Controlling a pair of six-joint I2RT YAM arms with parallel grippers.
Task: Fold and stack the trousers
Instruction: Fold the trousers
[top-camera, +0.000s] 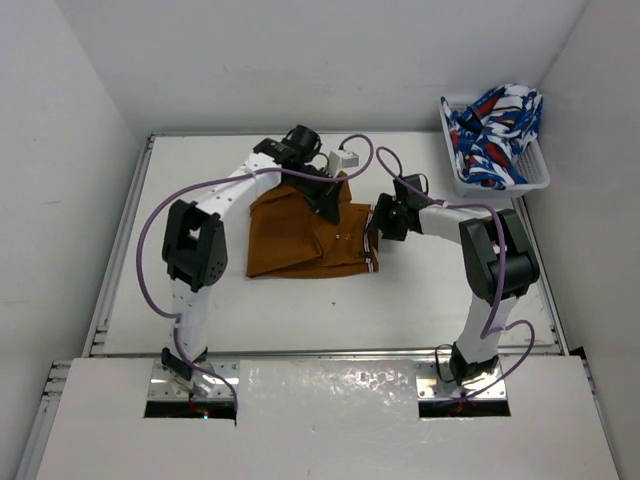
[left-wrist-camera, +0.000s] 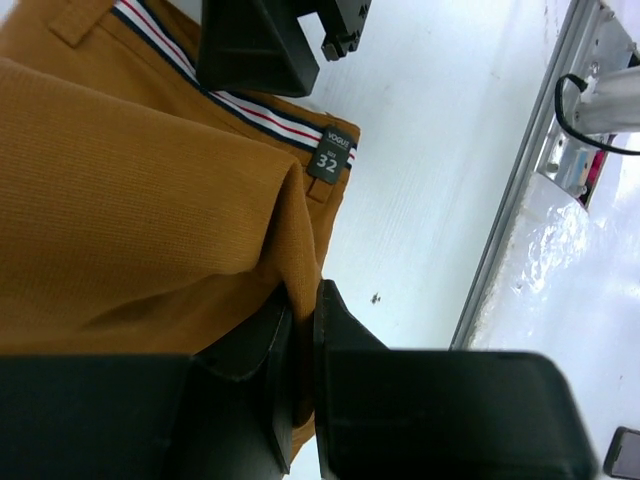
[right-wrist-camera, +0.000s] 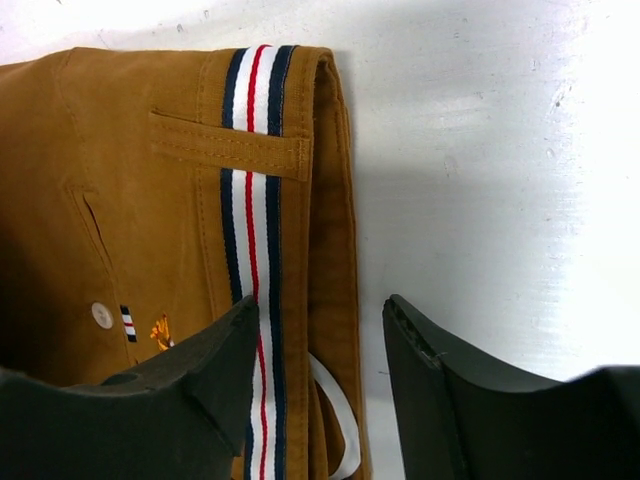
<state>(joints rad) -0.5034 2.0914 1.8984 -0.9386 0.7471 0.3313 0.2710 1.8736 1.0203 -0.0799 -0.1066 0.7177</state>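
The trousers (top-camera: 300, 235), judged soft and limp, are laid part-folded in the middle of the bench (top-camera: 440, 290). 1 edge is pinched by the closed left fingers (left-wrist-camera: 350, 340); the firmer waistband (right-wrist-camera: 255, 200) is straddled by the open, empty right fingers (right-wrist-camera: 440, 370).

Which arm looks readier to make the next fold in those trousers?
Left, likely: the left tool pinches the trousers; the right tool is open at the waistband, gripping nothing.
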